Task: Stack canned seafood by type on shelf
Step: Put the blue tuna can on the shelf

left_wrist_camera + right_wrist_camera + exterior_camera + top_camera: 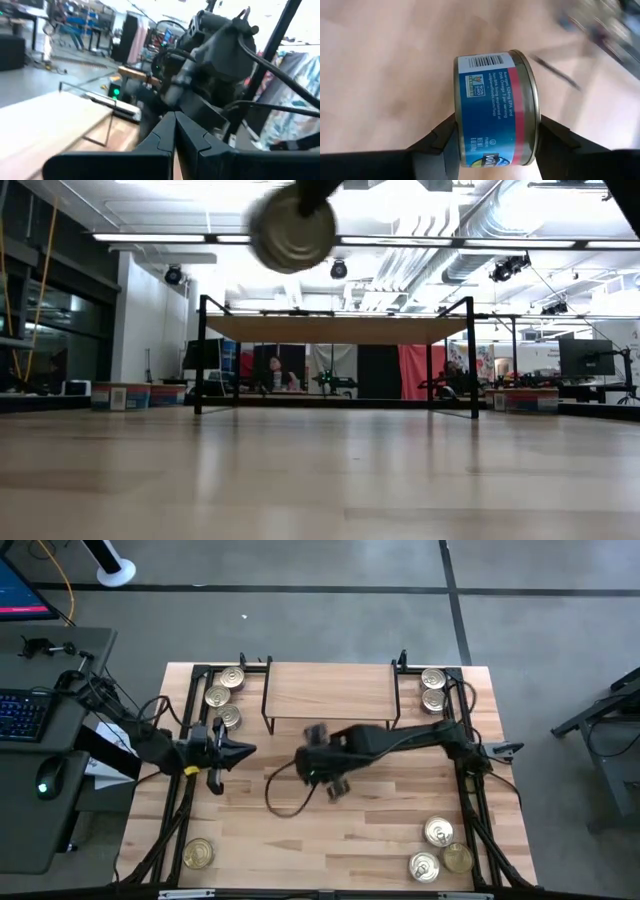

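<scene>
My right gripper is shut on one tin of canned seafood with a blue and red label. In the low view this tin hangs high above the table, in front of the shelf. The shelf, a light-wood board on black wire legs, stands at the far middle with nothing on top. My left gripper is shut and points level toward the table's middle from the left; in its wrist view it faces the right arm. Other tins lie in groups at the table's corners. My right gripper pinches the tin between its two fingers, one on each flat end: one finger on one end, the other on the rimmed end. The fingers slant down from above. The tin is lifted clear of the table and turned on edge, one round face toward the near side.
Three tins lie at the far left beside the shelf and two at the far right. Three more sit at the near right and one at the near left. Bare tabletop lies in the near middle.
</scene>
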